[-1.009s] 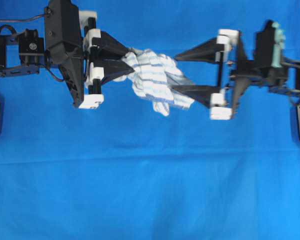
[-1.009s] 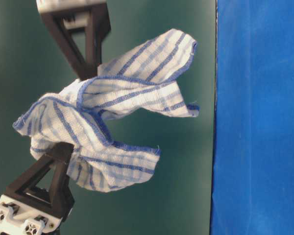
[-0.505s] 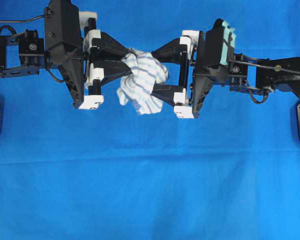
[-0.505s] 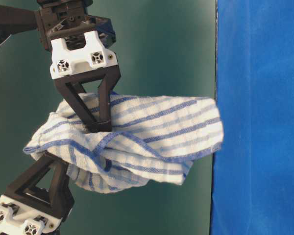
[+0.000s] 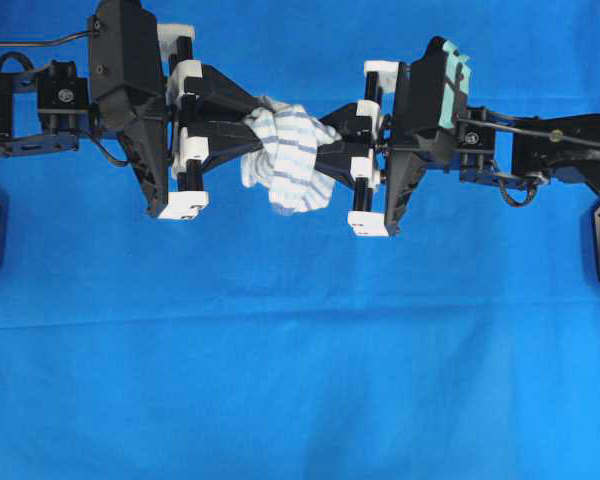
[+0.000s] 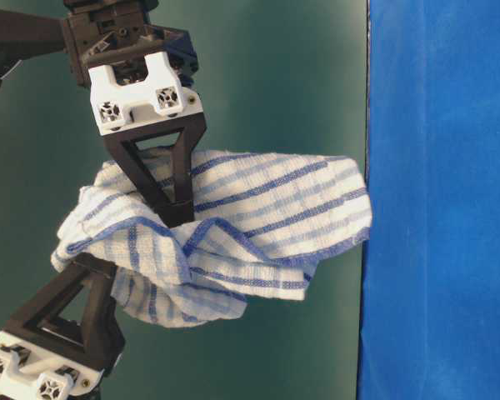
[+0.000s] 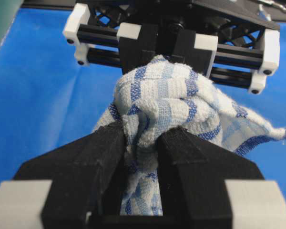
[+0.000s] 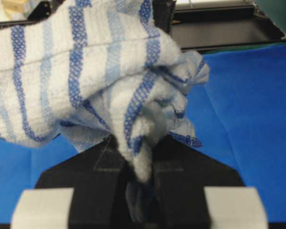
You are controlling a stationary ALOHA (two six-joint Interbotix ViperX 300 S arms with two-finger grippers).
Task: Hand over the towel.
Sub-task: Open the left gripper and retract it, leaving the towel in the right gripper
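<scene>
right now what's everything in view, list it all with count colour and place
towel: one, white with blue stripes, bunched in the air between the two pincers, above the cloth
blue cloth: one, plain blue, spread flat under both arms and covering the work surface
green backdrop: one, dark green, behind the towel in the table-level view
left pincer: one, black fingers on white blocks, left of the towel, shut on its edge
right pincer: one, black fingers on white blocks, right of the towel, shut on its other side
</scene>
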